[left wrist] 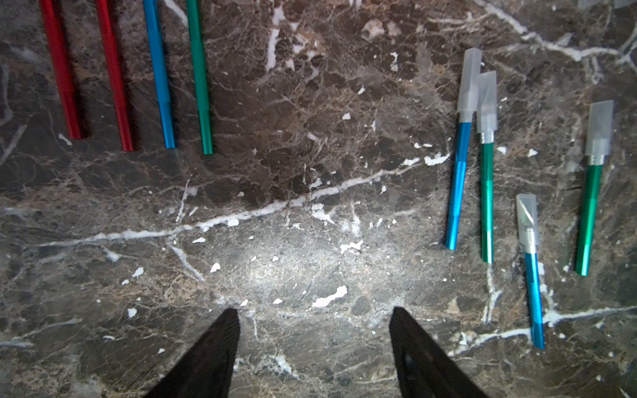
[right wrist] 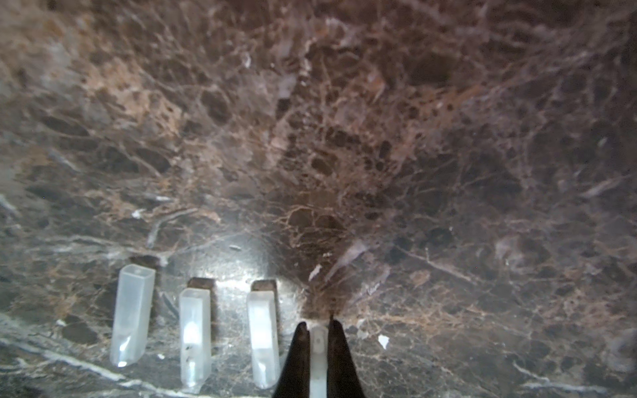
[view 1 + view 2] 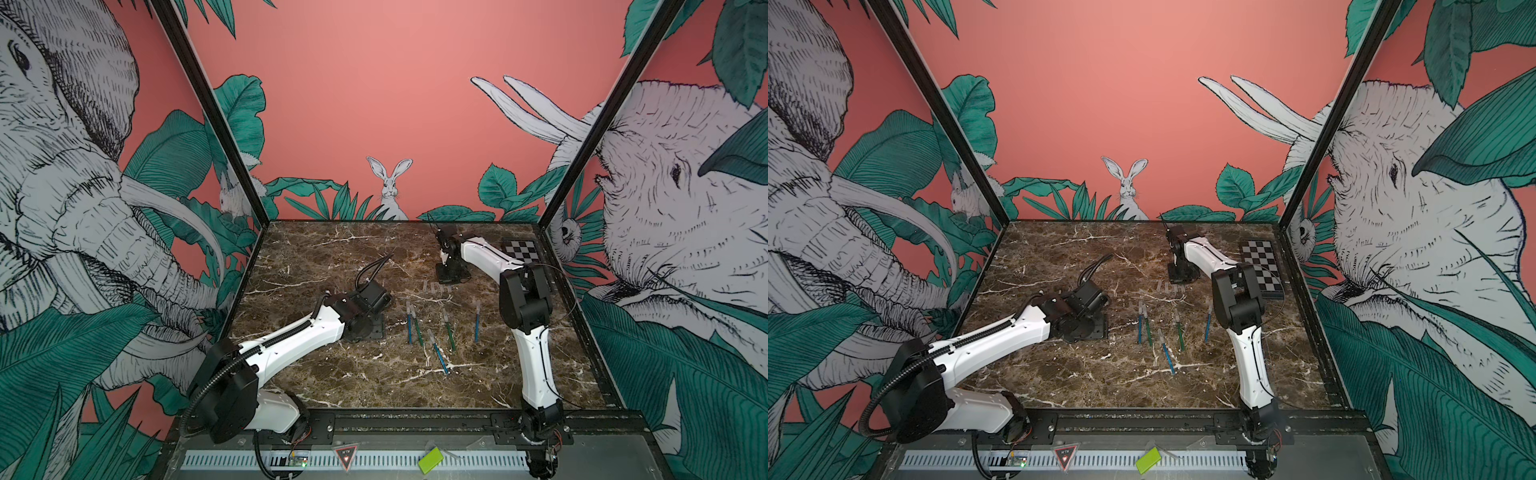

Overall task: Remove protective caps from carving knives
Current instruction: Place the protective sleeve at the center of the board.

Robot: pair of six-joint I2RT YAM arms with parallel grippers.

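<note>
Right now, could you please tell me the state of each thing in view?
Left gripper: open, empty.
Right gripper: shut on a small translucent plastic cap.
Three loose translucent caps: off the knives, lying flat.
Five thin blue or green carving knives: capped.
Four red, blue and green knife handles: blade ends out of view.

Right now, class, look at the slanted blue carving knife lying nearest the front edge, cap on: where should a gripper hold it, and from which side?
Grip the blue knife on the tail half of its bare handle, coming straight down with jaws across its width. It lies flat on the marble table, that half juts past the neighbouring green knives, and the cap is left free to pull.
</note>
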